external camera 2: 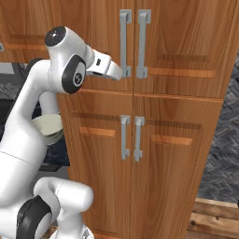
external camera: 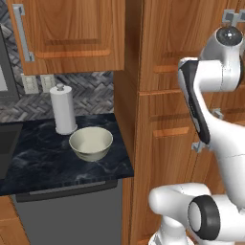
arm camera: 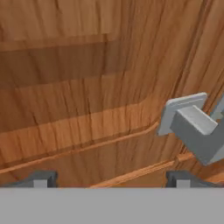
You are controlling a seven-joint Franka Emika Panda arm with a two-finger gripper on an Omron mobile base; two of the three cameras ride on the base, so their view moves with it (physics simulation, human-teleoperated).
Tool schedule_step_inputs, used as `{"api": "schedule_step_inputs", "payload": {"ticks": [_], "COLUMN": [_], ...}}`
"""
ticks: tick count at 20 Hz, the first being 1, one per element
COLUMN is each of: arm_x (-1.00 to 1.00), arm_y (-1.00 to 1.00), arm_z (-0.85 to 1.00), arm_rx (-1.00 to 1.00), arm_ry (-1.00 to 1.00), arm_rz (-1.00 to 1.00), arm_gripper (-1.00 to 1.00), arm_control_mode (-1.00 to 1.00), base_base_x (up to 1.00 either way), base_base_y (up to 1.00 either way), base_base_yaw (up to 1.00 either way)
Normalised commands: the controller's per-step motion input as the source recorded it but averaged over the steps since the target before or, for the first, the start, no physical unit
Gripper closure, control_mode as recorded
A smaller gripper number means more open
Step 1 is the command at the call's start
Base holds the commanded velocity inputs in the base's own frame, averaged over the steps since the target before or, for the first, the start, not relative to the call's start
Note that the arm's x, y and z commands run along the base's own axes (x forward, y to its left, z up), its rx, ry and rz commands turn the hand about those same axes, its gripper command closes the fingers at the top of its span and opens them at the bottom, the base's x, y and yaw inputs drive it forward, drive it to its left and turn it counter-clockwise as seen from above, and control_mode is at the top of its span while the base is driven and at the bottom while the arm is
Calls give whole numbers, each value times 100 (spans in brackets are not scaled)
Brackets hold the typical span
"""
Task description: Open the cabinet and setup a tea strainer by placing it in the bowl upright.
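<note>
- Warm-brown wood: the cabinet [external camera 2: 100, 51] door is a tall raised-panel front, shut, with a long vertical grey bar handle [external camera 2: 124, 44] at its right edge.
- Tool [external camera 2: 125, 72] sits at the lower end of that handle in the right base view, right up against the door face; whether it touches the bar cannot be told.
- Hand view: the two dark fingertips [arm camera: 40, 179] stand wide apart at the bottom edge, nothing between them. The handle's lower mount [arm camera: 186, 120] lies above the right fingertip, off to the right side, outside the gap.
- Tool state: jaws spread, gripping nothing.
- Bowl [external camera: 91, 143]: pale cream, upright on the dark marbled worktop [external camera: 48, 162], to the left of the tall cabinet column in the left base view. Its inside looks empty.
- Paper-towel roll [external camera: 63, 109] stands just behind the bowl, against the herringbone backsplash [external camera: 95, 95].
- Bowl is well apart from the tool, lower and to the left of it.
- A second door with its own grey handle [external camera 2: 142, 44] sits just right of the task door; two shorter doors [external camera 2: 140, 163] lie below.
</note>
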Motion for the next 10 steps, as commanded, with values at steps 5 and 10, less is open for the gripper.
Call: {"api": "schedule_step_inputs", "payload": {"ticks": [5, 10], "arm_x": [-8, -20], "arm_y": [-72, -40], "arm_z": [100, 70], "arm_rx": [-1, 0], "arm_ry": [-31, -5], "arm_rz": [-10, -7], "arm_gripper": [-100, -100], "arm_control_mode": [-100, -100], "base_base_x": [0, 0], "base_base_y": [0, 0], "base_base_yaw": [0, 0]}}
